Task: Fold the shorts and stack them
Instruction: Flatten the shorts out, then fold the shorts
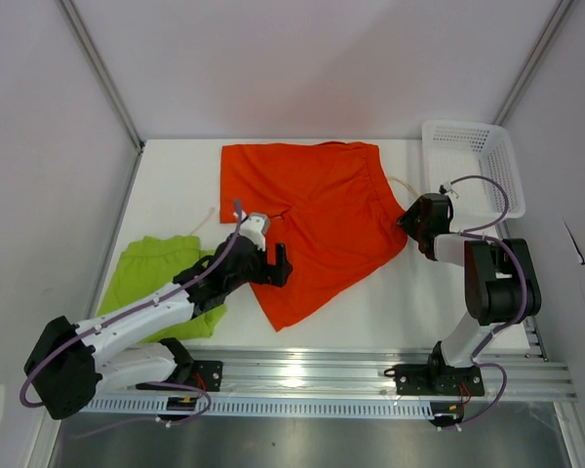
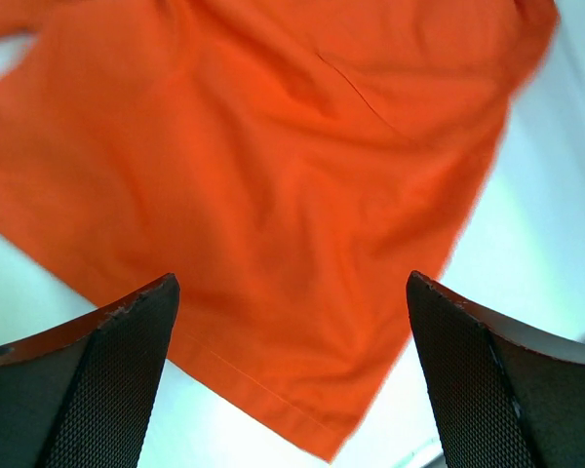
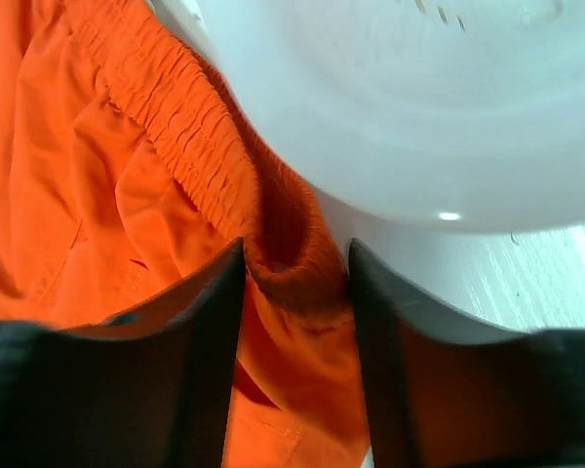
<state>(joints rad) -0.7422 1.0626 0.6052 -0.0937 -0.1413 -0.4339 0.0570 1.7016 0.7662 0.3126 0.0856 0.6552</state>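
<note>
**Orange pair being gripped at the waistband corner, folding not yet begun**

The right tool (image 3: 294, 261) has its two fingers on either side of a bunched corner of the elastic waistband (image 3: 190, 136), and they are still closing on the orange shorts (image 1: 317, 210) at their right edge. The left tool (image 1: 276, 261) hangs just above the near leg of the same pair with its fingers wide apart, holding nothing.

The orange shorts lie spread open in the middle of the counter (image 1: 175, 185), the near leg running to a point toward the arms. The green shorts (image 1: 156, 278) sit at the near left, partly under the left arm; they look loosely bunched, and whether they are folded cannot be told from here. The white basket (image 1: 507, 166) stands at the far right, beside the right tool.

By the look of it the task is at an early stage: neither pair shows a clean fold, and the two lie apart. What seems left is folding the orange pair, tidying the green one, then stacking them.
</note>
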